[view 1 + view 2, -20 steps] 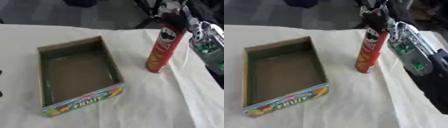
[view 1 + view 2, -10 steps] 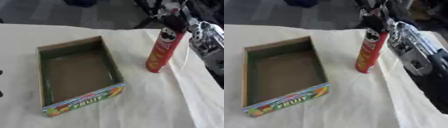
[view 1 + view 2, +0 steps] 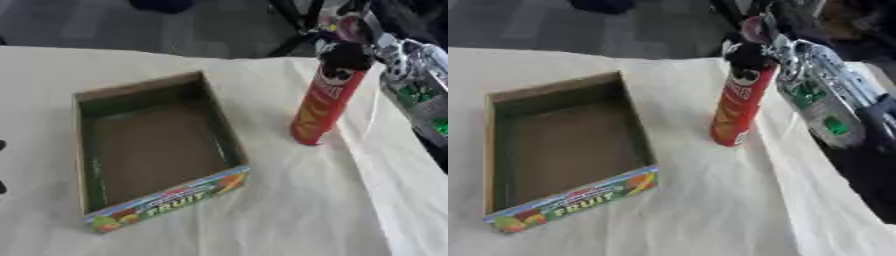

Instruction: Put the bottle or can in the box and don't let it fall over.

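Tall red can [image 3: 325, 102] stands upright on the cloth [image 3: 289, 210], right of the empty box [image 3: 153, 150]. Right hand [image 3: 750, 47] grasps its dark top. Judged light, stiff, smooth and tippy; a mid-body hold would steady it better. Left hand just shows at the left edge

The open cardboard fruit box [image 3: 153, 150] lies on the left of the cloth-covered desk [image 3: 289, 210]. The tall red chip can [image 3: 325, 97] stands upright to its right, apart from it, with the right hand [image 3: 754, 42] at its top.
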